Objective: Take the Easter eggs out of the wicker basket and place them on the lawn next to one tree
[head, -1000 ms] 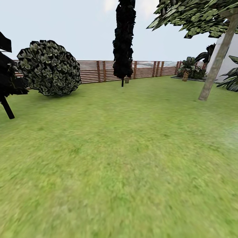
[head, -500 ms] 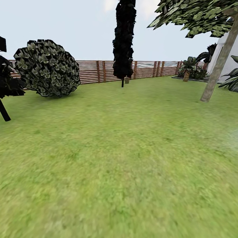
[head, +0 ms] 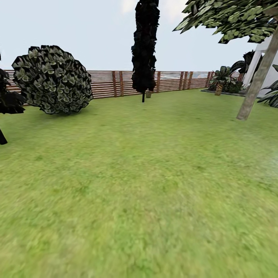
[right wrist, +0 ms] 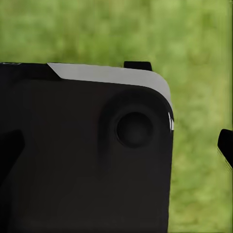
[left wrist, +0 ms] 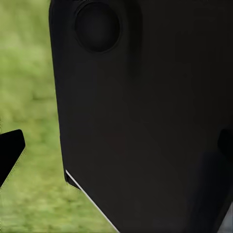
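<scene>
Close in, dark robot body panels (left wrist: 145, 121) across both wrist views, blurred lawn (head: 139, 200) behind. At the edge of the left wrist view, a black fingertip (left wrist: 9, 150); another black fingertip (right wrist: 225, 145) at the edge of the right wrist view. Impossible to tell from these slivers whether either gripper is spread or pressed together, or whether anything is pinched.

Ahead in the head view, bare mottled grass running to the fence. No eggs and no basket anywhere on the turf on show, so no telling which arm lies nearer them; judged from this, a travel stage rather than a reach.

Further out to the right, the tree (head: 256, 83) with the thick bare grey-brown trunk, leaning, leaves overhead: the likeliest drop spot, lying forward and right, on the right arm's side. To the left, a round leafy shrub (head: 52, 79). Straight ahead, a dark thin-stemmed tree (head: 144, 50) before the brown slatted fence (head: 112, 83). Far right, short palms (head: 220, 79) and a slice of white house (head: 270, 58).
</scene>
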`<state>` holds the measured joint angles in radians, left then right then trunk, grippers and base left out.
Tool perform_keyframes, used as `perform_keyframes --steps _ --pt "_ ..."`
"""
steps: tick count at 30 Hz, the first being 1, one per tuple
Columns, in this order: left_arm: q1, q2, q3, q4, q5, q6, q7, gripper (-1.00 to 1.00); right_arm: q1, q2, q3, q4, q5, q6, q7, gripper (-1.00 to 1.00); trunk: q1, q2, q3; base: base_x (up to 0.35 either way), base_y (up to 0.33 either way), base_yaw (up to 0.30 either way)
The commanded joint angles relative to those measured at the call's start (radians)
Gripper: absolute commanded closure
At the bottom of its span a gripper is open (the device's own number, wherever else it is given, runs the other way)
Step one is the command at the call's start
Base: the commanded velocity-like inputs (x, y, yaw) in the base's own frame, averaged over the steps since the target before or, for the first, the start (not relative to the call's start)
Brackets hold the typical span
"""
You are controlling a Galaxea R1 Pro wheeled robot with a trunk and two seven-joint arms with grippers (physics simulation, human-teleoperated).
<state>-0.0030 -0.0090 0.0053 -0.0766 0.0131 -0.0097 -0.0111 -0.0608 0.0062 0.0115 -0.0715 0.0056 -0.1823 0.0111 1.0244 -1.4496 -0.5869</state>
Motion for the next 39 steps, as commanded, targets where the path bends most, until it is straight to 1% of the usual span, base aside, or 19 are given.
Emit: perform_keyframes --steps 1,24,34,39 --pt "0.0 0.0 0.001 0.0 0.002 -0.001 -0.001 -1.0 -0.001 0.0 0.001 0.001 0.0 -0.003 0.001 -1.0 0.001 0.0 -0.001 0.338 0.0 0.0" --pt "0.0 0.001 0.0 0.0 0.001 -0.001 -0.001 -1.0 -0.001 0.0 0.0 0.001 0.0 -0.005 0.001 -1.0 0.001 0.0 -0.001 0.338 0.0 -0.004" --pt "0.0 0.001 0.001 0.0 0.002 -0.001 -0.001 -1.0 -0.001 0.0 0.001 0.0 0.0 -0.005 0.001 -1.0 0.001 0.0 -0.001 0.338 0.0 -0.242" --pt "0.0 0.001 -0.001 0.0 0.001 -0.001 -0.003 -1.0 -0.001 0.001 0.001 -0.001 0.002 -0.005 0.001 -1.0 0.001 0.0 -0.001 0.338 0.0 -0.057"
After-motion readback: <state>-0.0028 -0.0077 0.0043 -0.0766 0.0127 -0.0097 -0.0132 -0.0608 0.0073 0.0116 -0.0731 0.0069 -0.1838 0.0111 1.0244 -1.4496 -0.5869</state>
